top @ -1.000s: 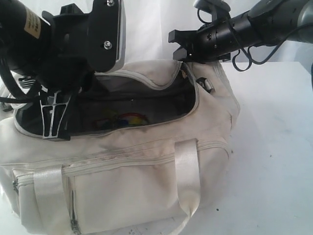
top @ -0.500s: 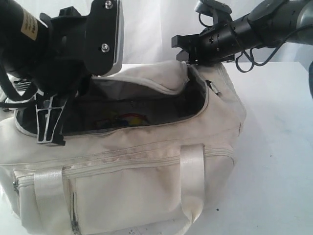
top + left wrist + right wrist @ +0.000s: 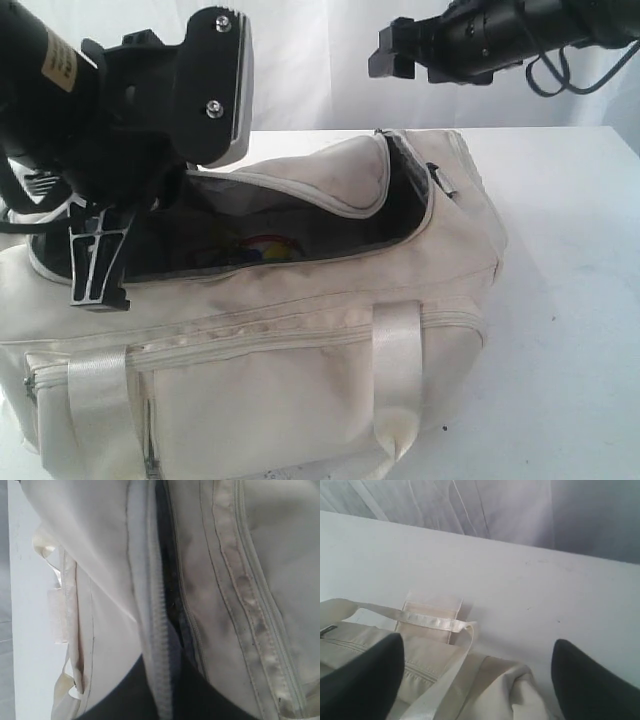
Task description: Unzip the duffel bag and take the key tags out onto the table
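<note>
1. Cream fabric, soft and floppy: my left end effector (image 3: 98,285) pinches the bag (image 3: 300,360) by its zip edge (image 3: 160,630).
2. Tags (image 3: 252,247) lie inside the bag; light, loose, probably best taken mid-bunch.
3. My right end effector (image 3: 388,50) hangs spread above the bag's end.

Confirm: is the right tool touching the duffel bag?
Apart. Exterior view shows the right tool hanging above the duffel bag, pale backdrop plainly visible between them.

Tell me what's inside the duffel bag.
Inside the duffel bag, colourful key tags lie on dark lining. The near rim hides their lower part, and the left tool covers the opening's left end.
</note>
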Tool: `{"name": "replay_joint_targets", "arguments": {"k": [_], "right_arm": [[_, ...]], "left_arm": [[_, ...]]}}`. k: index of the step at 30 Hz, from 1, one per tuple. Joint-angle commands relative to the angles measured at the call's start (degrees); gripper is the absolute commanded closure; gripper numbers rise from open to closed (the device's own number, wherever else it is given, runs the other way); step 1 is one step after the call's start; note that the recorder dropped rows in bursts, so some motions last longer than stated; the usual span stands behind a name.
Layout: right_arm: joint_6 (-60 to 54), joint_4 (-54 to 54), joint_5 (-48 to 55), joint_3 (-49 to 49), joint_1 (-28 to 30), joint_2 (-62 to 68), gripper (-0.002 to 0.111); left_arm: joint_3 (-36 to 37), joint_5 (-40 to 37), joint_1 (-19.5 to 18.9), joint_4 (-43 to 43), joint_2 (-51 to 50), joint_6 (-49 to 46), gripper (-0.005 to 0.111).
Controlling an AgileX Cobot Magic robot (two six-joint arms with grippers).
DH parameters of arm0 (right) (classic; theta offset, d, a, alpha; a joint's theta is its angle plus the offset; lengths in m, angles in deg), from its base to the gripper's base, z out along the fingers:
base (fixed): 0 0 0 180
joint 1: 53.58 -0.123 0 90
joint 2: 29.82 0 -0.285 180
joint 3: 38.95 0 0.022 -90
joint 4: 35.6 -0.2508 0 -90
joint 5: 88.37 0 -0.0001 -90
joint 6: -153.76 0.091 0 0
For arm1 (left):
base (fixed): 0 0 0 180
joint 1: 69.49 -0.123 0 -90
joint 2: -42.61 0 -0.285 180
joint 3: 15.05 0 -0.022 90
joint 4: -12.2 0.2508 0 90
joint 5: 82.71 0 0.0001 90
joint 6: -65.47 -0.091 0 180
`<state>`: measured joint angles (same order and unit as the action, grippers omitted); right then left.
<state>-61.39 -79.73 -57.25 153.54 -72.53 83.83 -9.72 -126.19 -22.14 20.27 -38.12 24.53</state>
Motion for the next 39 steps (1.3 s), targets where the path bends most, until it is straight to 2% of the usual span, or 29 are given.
{"name": "replay_joint_targets", "arguments": {"k": [1,4,8,13,16,18,19,26,28,33,35,36,37,38,39], "right_arm": [[1.14,5.37,2.41,0.36,0.80,-5.14,0.033],[4.39,9.32,6.65,0.36,0.89,-8.60,0.034],[6.00,11.78,14.09,0.36,0.89,-12.88,0.044],[6.00,12.18,23.94,0.16,0.89,-16.70,0.059],[6.00,12.18,29.84,-0.88,0.89,-18.46,0.066],[5.48,12.29,32.05,-1.77,0.89,-19.45,0.069],[5.48,12.29,32.43,-2.81,0.89,-20.23,0.070],[5.48,12.43,31.13,-5.43,0.89,-20.87,0.070],[5.48,11.95,31.13,-6.65,0.89,-20.87,0.070],[3.54,9.17,31.38,-9.06,0.66,-20.87,0.070],[1.65,7.16,31.23,-9.56,0.66,-20.87,0.070],[0.44,5.43,30.70,-10.00,0.66,-20.77,0.070],[-0.67,4.13,30.59,-10.37,0.66,-20.63,0.070],[-1.08,2.77,30.59,-10.72,0.66,-20.41,0.070],[-1.20,2.17,30.34,-11.11,0.66,-20.41,0.070]], "left_arm": [[-0.11,-1.47,0.75,-3.10,-0.35,0.23,0.107],[-0.11,-0.71,0.75,-3.00,-0.63,0.23,0.107],[-0.11,1.25,0.75,-1.37,-0.62,0.23,0.107],[-0.11,7.91,0.75,9.97,-0.62,0.76,0.107],[-0.11,15.22,-0.33,16.31,-1.28,2.15,0.107],[-0.11,20.96,-2.32,17.00,-2.16,2.44,0.107],[-0.11,26.97,-4.95,17.00,-3.52,2.57,0.107],[-0.11,38.92,-14.26,17.00,-10.38,2.84,0.107],[-0.11,44.80,-17.12,17.00,-12.91,2.50,0.107],[-0.72,65.71,-24.59,16.90,-20.63,-0.68,0.107],[-2.46,65.37,-26.94,16.33,-24.25,-0.81,0.099],[-3.47,64.04,-27.79,15.97,-25.73,-0.89,0.089],[-4.31,63.12,-28.41,15.97,-26.97,-0.89,0.078],[-5.16,62.74,-28.92,15.79,-28.40,-0.89,0.059],[-5.68,62.87,-28.92,14.64,-29.20,-0.89,0.047]]}}
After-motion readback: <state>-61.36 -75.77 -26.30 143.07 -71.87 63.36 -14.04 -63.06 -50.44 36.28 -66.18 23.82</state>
